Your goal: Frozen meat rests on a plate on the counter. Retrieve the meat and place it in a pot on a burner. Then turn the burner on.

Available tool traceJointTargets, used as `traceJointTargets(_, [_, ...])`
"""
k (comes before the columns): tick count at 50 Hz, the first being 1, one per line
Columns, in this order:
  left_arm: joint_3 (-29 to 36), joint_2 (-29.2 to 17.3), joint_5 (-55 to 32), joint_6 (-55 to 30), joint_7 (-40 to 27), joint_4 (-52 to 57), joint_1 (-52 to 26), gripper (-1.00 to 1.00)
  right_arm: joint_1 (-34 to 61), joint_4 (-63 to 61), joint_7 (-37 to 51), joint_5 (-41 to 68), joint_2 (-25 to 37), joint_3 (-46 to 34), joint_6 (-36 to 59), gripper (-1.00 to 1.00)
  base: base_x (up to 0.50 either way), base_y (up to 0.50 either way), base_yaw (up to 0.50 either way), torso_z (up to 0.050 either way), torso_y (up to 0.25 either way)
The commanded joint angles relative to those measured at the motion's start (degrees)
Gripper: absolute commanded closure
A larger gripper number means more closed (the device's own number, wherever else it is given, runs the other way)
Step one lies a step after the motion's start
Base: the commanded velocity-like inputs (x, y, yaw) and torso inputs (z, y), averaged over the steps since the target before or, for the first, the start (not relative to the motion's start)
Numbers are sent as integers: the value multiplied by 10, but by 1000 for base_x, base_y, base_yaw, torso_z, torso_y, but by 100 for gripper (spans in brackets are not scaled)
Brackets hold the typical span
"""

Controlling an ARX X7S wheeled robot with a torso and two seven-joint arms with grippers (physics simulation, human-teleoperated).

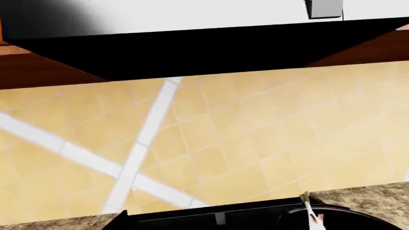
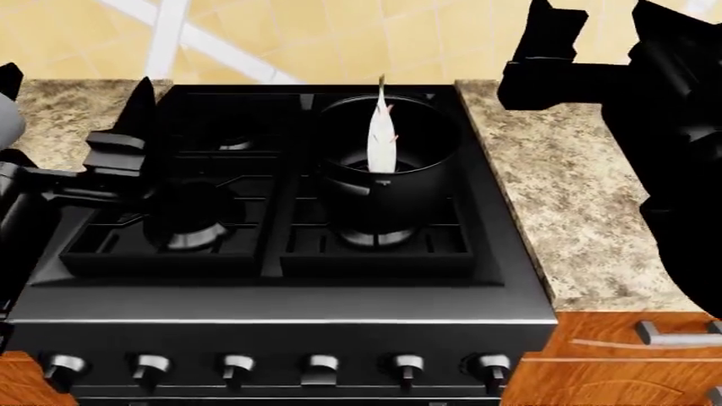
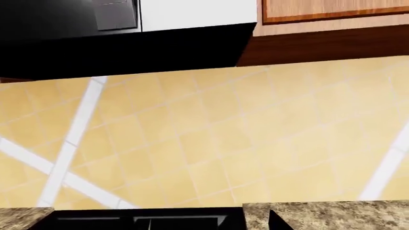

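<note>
Granite table (image 2: 564, 194) flanks our stove: frozen meat (image 2: 381, 135) stands in the pot (image 2: 384, 182); knobs (image 2: 408, 365) remain untouched, hand states unclear.

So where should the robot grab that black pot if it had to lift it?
Best guess: pinch the pot's top rim from straight above, on the side away from the meat standing up inside. Its walls are tall, straight and glossy, so gripping from the side could slip.
</note>
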Motion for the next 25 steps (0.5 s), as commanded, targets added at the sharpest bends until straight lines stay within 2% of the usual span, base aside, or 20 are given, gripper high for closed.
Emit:
traceJointTargets(1, [-89,13,118,48,20,101,175,-100,-93,-108,39,-22,26,53,-65,-100,0,0,0,-50,4])
traceJointTargets(3, [-55,-33,155,129,6,105,212,-100,-105,-122,45,-21,32,60,-71,-100,0,0,0,-50,3])
traceJointTargets(8, [103,-226,266,429,-112,105,325,-100,-118,-152,60,-14,40,68,-77,-100,0,0,0,-50,0])
traceJointTargets(11, [181,-286,326,531,-172,105,357,-100,-128,-167,65,-17,41,71,-81,-100,0,0,0,-50,0])
traceJointTargets(16, [233,-294,370,574,-205,103,373,-100,-163,-201,73,-26,43,80,-94,-100,0,0,0,-50,0])
traceJointTargets(25, [275,-253,445,601,-207,86,425,-100,-252,-259,68,-56,46,97,-122,-100,0,0,0,-50,0])
